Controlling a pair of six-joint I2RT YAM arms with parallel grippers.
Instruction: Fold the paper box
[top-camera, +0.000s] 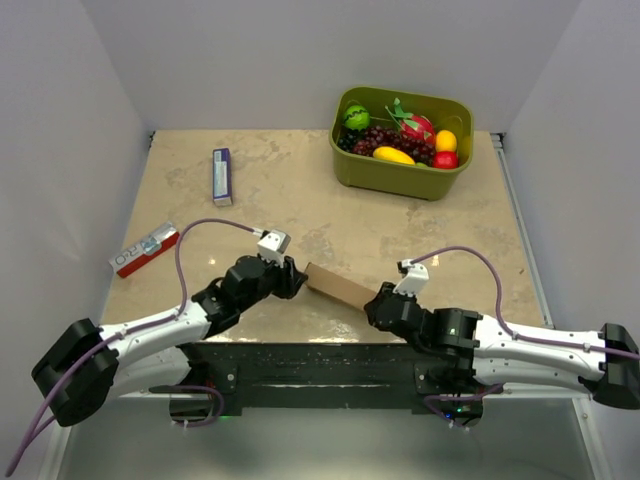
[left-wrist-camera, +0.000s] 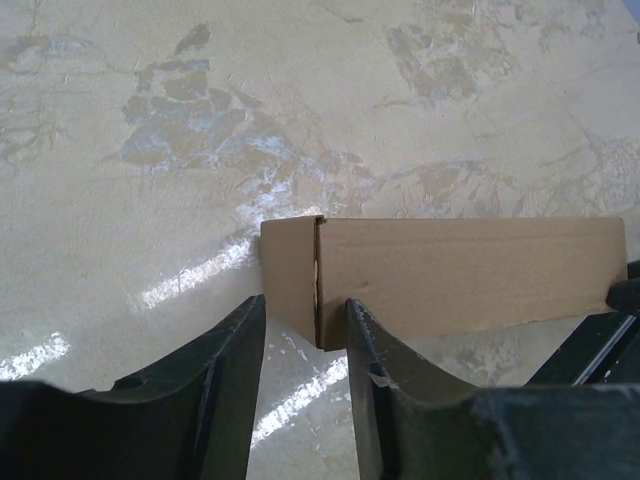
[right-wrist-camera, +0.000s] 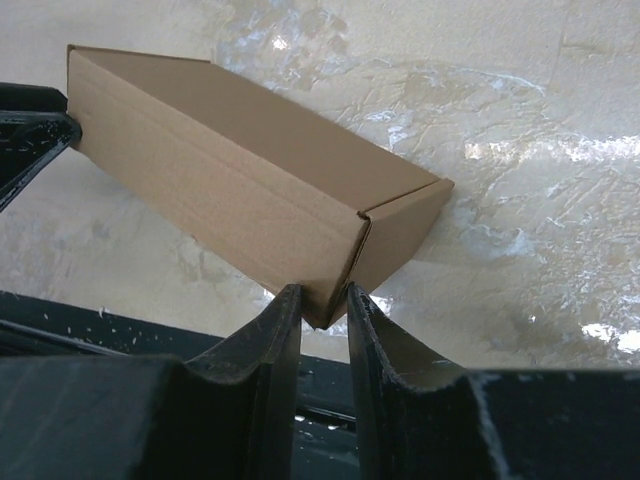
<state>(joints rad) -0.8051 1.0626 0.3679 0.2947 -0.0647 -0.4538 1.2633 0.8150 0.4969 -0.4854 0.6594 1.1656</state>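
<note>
The paper box (top-camera: 335, 287) spans left-to-right, its ends seemingly pinched by the left hand (left-wrist-camera: 303, 310) and right hand (right-wrist-camera: 322, 292).

- The paper box (top-camera: 337, 285), lower centre, is plain brown with no print.
- The table (top-camera: 300, 190) is beige, marbled with grey-brown patches.
- The bin (top-camera: 400, 178), upper right, is olive green; the fruit (top-camera: 410, 135) in it is yellow, red, green and dark purple.
- The slim box (top-camera: 222, 176), upper left, is purple and white.
- The small box (top-camera: 145, 249), at left, is red and white.
- The arms (top-camera: 540, 345) are white and black, with purple cables (top-camera: 180, 265).
</note>
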